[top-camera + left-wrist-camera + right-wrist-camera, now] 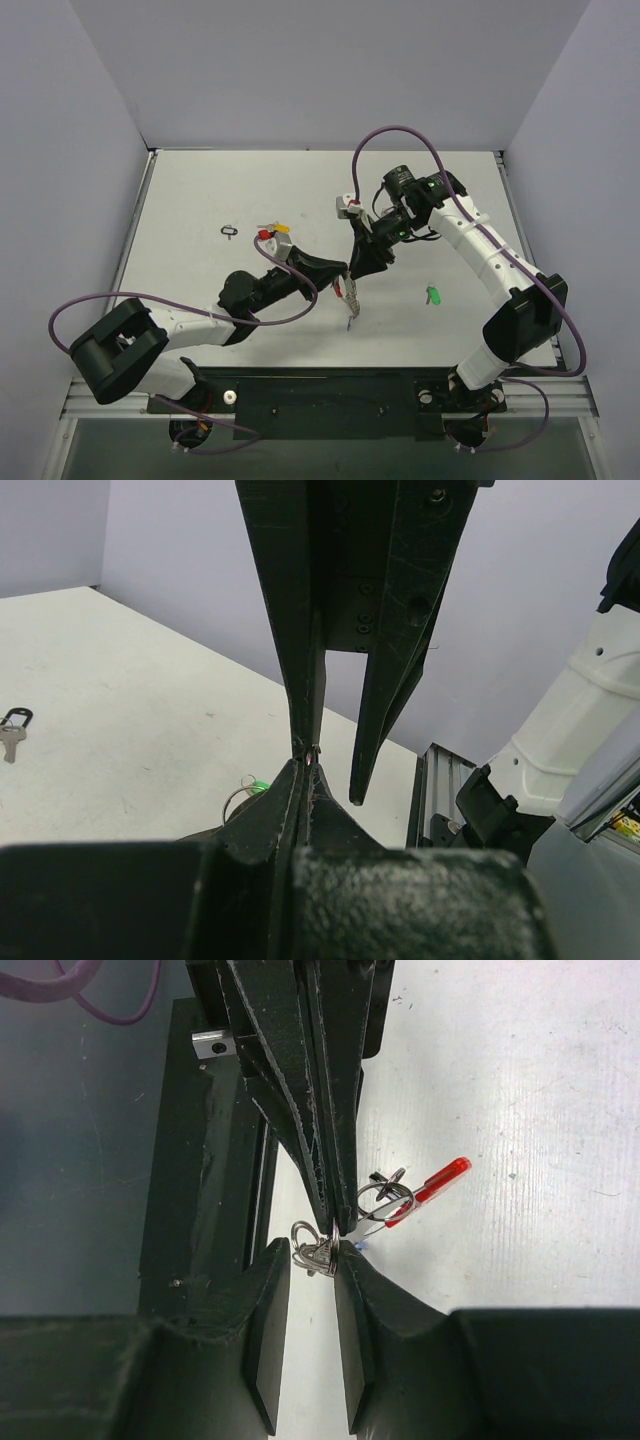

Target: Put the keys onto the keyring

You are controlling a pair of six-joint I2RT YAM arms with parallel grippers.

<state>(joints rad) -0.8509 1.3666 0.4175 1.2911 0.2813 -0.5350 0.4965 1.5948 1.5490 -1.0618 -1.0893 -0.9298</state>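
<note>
My left gripper [345, 274] is shut on the silver keyring [316, 1250] above the middle of the table. In the top view the keyring [350, 296] hangs down from those fingers. Its red plastic piece [431, 1184] and a loose ring [384, 1200] show beyond them in the right wrist view. My right gripper [310, 1255] stands open around the coil, which rests against one pad [352, 1290]. From the left wrist view the left gripper [308, 753] is pinched tight, with the right fingers [385, 680] spread above it. A green key [433, 295] lies on the table to the right.
A yellow-headed key [282, 227] lies left of centre beside the left arm. Farther left sits a small black loop [230, 230], not the black loop in the left wrist view. The green key's ring [245, 790] peeks past the left fingers.
</note>
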